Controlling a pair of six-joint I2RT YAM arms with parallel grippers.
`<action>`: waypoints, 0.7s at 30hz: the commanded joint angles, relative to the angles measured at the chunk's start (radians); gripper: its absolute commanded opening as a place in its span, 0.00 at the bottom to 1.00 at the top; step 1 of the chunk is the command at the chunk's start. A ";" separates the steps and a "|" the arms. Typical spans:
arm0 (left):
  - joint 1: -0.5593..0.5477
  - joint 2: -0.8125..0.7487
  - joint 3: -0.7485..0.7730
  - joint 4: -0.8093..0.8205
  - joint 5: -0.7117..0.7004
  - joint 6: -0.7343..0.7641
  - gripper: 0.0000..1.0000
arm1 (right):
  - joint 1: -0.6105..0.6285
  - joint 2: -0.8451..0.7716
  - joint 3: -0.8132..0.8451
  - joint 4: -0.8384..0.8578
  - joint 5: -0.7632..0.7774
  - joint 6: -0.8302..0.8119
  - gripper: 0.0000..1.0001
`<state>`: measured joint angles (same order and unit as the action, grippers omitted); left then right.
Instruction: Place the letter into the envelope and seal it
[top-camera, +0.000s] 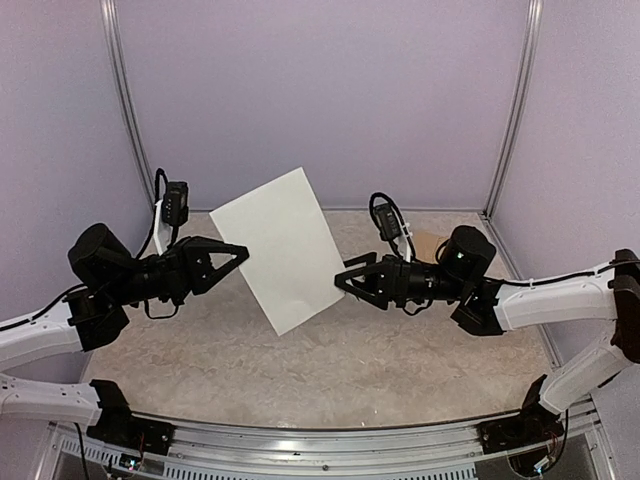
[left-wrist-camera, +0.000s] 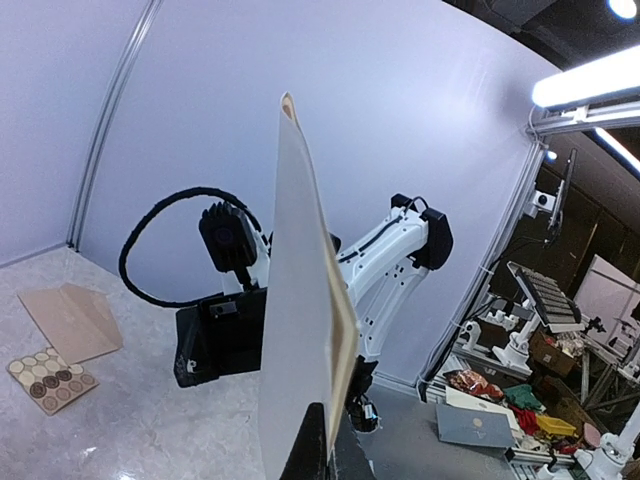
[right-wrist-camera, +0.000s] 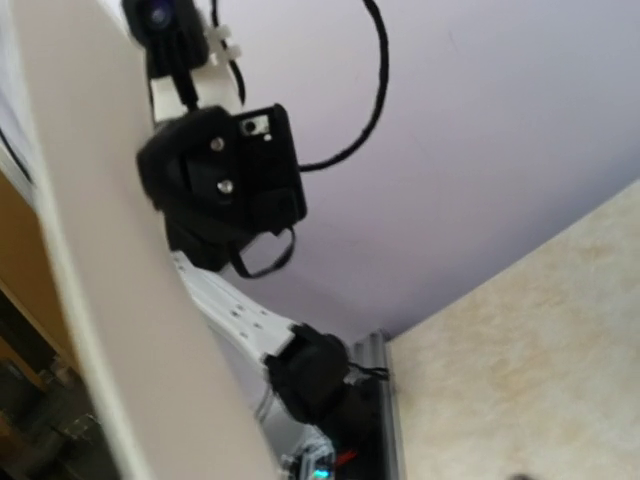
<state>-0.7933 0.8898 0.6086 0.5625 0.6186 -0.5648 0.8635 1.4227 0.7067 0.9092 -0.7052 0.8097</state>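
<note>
Letter (top-camera: 280, 250) hangs tilted above the counter (top-camera: 330, 365), plain white face up; left end effector (top-camera: 243, 254) pinches one side edge and right end effector (top-camera: 342, 281) is closing on the other.

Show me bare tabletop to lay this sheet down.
Free: the beige marble tabletop, near half, between both arm bases, below the white paper sheet that the left pincer holds aloft. Crowded: far right, where a tan envelope lies behind the right arm.
</note>
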 joint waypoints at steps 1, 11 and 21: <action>-0.004 -0.014 -0.045 0.159 -0.065 -0.048 0.00 | 0.015 -0.028 -0.024 0.106 0.022 0.037 0.62; 0.004 -0.018 -0.053 0.104 -0.039 -0.051 0.00 | 0.020 0.002 -0.013 0.182 -0.019 0.060 0.01; 0.146 -0.132 0.065 -0.389 -0.123 0.126 0.86 | -0.002 -0.109 0.128 -0.464 -0.079 -0.264 0.00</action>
<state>-0.7086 0.8238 0.5713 0.4934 0.5732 -0.5808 0.8692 1.3865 0.7151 0.8677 -0.7418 0.7757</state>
